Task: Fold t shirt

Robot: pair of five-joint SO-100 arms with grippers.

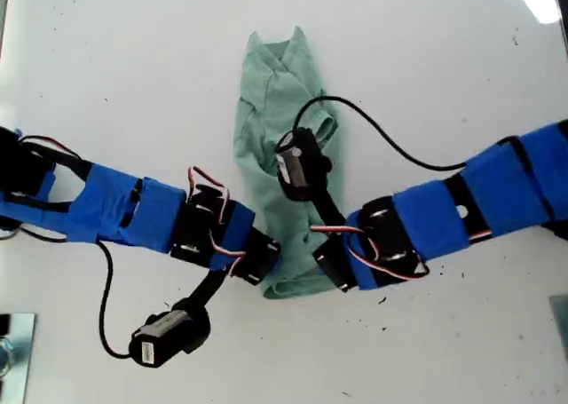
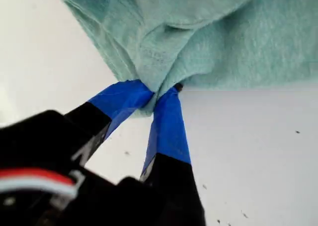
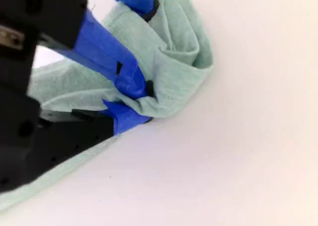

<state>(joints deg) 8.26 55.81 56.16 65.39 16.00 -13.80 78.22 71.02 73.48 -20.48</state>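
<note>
While the t shirt [image 1: 282, 146] is lying bunched into a long strip mid-worktop [image 1: 426, 58], both hands are pinching its near hem.
Bare white worktop is lying open all around the cloth. My first hand [image 2: 160, 93] is closing on a hem fold; my second hand [image 3: 138, 103] is clamping the hem corner.
</note>
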